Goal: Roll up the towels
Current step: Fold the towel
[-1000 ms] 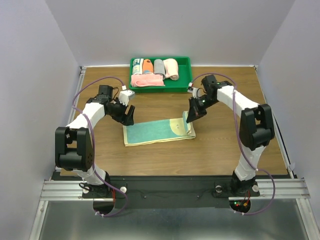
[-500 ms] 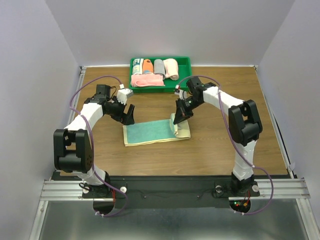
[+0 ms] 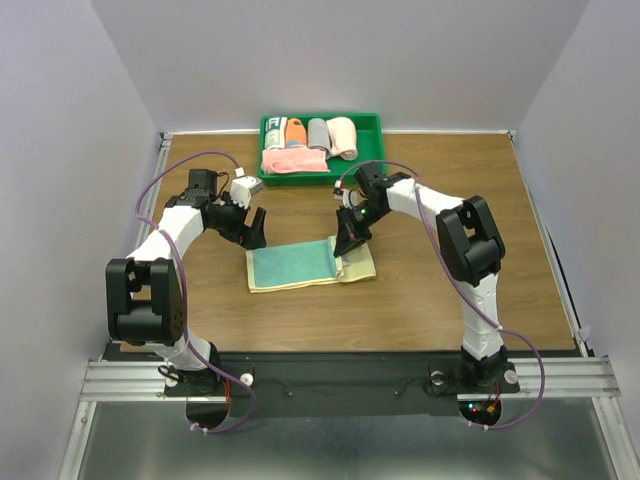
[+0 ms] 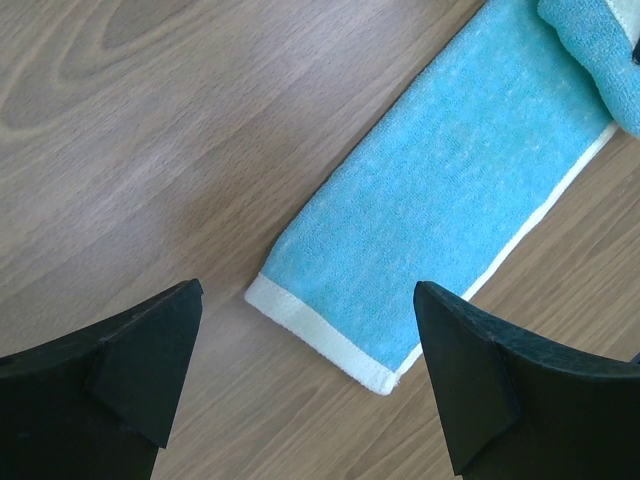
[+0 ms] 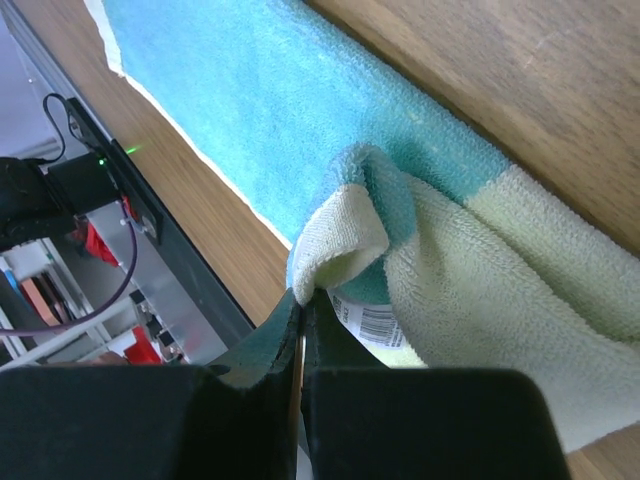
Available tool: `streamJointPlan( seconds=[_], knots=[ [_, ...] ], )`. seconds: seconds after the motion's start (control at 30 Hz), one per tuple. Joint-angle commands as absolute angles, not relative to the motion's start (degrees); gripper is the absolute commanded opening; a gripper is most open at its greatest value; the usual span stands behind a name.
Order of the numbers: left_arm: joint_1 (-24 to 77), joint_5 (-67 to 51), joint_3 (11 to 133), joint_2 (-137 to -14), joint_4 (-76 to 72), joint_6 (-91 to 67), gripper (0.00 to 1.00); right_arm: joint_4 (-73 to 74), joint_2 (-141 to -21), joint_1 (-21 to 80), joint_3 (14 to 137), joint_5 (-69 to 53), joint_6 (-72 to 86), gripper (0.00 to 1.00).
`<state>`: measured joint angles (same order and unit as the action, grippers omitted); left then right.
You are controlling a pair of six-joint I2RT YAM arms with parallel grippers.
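The teal towel (image 3: 292,266) with pale yellow edges lies on the table, its right end folded back over itself, pale yellow underside (image 3: 357,266) up. My right gripper (image 3: 343,247) is shut on that folded end; in the right wrist view (image 5: 302,300) the jaws pinch the pale corner (image 5: 340,240) beside a barcode label. My left gripper (image 3: 252,232) is open and empty, just above the towel's left end (image 4: 330,330), not touching it. The peach-pink towel (image 3: 343,137) lies rolled in the green tray (image 3: 372,160).
The green tray at the table's back also holds a grey roll (image 3: 318,133), an orange roll (image 3: 294,131), a pink folded cloth (image 3: 295,160) and a white-green item (image 3: 273,133). Grey walls stand on three sides.
My right gripper has moved left along the towel, carrying the towel's right end and folding it back over the teal part. The left gripper has barely moved.
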<state>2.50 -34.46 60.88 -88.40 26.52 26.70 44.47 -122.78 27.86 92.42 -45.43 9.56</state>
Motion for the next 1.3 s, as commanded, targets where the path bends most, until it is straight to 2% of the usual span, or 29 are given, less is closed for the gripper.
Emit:
streamJointPlan(
  seconds=[0.0, 0.73, 0.8, 0.83, 0.97, 1.17, 1.27],
  knots=[
    [2.11, -36.04, 61.88, -86.22, 26.81, 27.07, 0.99, 41.75, -123.75, 28.39, 95.1, -45.26, 10.9, 0.01],
    [1.76, -36.12, 60.82, -86.57, 26.72, 27.51, 0.99, 41.04, -127.7, 30.06, 97.47, -46.76, 11.6, 0.01],
    [1.76, -36.21, 60.21, -86.22, 26.72, 27.51, 0.99, 41.04, -127.79, 30.5, 97.38, -46.5, 11.51, 0.07],
    [1.76, -36.3, 60.03, -86.22, 26.72, 27.42, 0.99, 41.04, -127.88, 30.67, 97.38, -46.58, 11.43, 0.19],
    [1.76, -37.52, 59.41, -85.69, 27.42, 28.03, 0.99, 41.31, -126.57, 30.67, 98.08, -47.9, 11.16, 0.48],
    [2.81, -38.94, 58.62, -84.55, 30.67, 32.51, 0.99, 41.66, -118.14, 28.39, 99.05, -50.18, 9.84, 0.49],
    [3.6, -37.71, 58.27, -83.94, 30.76, 33.66, 0.98, 41.84, -115.76, 25.06, 97.48, -51.67, 8.45, 0.44]
  ],
)
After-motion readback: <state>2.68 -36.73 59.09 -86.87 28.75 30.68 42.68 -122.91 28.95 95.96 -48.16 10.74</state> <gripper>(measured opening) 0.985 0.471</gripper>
